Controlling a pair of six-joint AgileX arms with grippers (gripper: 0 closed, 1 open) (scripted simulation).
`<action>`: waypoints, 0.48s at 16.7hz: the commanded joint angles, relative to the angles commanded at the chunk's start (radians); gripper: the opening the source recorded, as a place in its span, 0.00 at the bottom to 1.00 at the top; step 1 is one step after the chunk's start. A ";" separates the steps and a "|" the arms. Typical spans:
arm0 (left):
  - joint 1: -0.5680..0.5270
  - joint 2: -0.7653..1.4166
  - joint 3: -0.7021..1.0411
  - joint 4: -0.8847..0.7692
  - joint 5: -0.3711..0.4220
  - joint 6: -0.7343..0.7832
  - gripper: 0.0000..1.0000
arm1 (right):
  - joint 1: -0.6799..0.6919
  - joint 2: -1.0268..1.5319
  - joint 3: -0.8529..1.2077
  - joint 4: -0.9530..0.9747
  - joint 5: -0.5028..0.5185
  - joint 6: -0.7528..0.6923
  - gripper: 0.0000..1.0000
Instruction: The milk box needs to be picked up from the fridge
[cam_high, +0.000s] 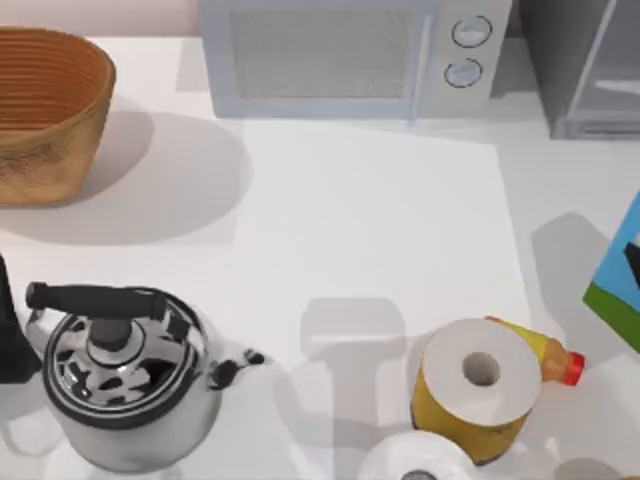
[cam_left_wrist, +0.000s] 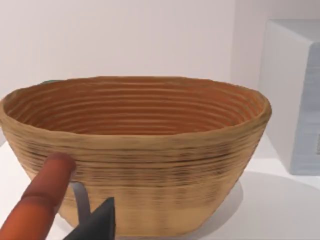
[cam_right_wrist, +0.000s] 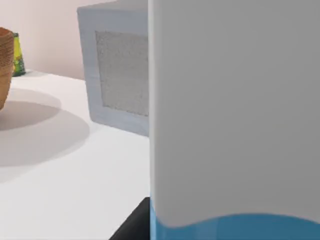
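**Milk box out of the fridge, close to the right wrist camera**

The tabletop (cam_high: 380, 230) is white and smooth, backed by a pale pinkish wall. At its far right corner stands the fridge (cam_high: 590, 70), dark grey with a pale glassy door. Left of it sits the white microwave (cam_high: 350, 55), and at the far left a woven basket (cam_high: 45, 110). Near the front, a steel kettle (cam_high: 120, 380) stands on the left, and a paper roll (cam_high: 480, 375) stands against a yellow bottle (cam_high: 540, 360) on the right.

The milk box (cam_high: 618, 275) shows at the right edge of the top view, tilted, well clear of the fridge and casting a shadow on the surface beside it, so I judge it is lifted. In the right wrist view its white upper part and blue side (cam_right_wrist: 235, 125) sit right before the camera. That suggests the right arm is carrying it, but I cannot tell whether its fingers are closed on it.

The left arm rests by the basket; a dark finger tip (cam_left_wrist: 97, 222) shows, state unclear.

The pick looks largely done; the next move calls for a steady hold, clear of the bottle and roll.
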 joint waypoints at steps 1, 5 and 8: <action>0.000 0.000 0.000 0.000 0.000 0.000 1.00 | -0.009 0.069 0.003 0.068 -0.044 0.002 0.00; 0.000 0.000 0.000 0.000 0.000 0.000 1.00 | -0.037 0.293 0.019 0.300 -0.183 0.003 0.00; 0.000 0.000 0.000 0.000 0.000 0.000 1.00 | -0.048 0.373 0.027 0.384 -0.236 0.002 0.00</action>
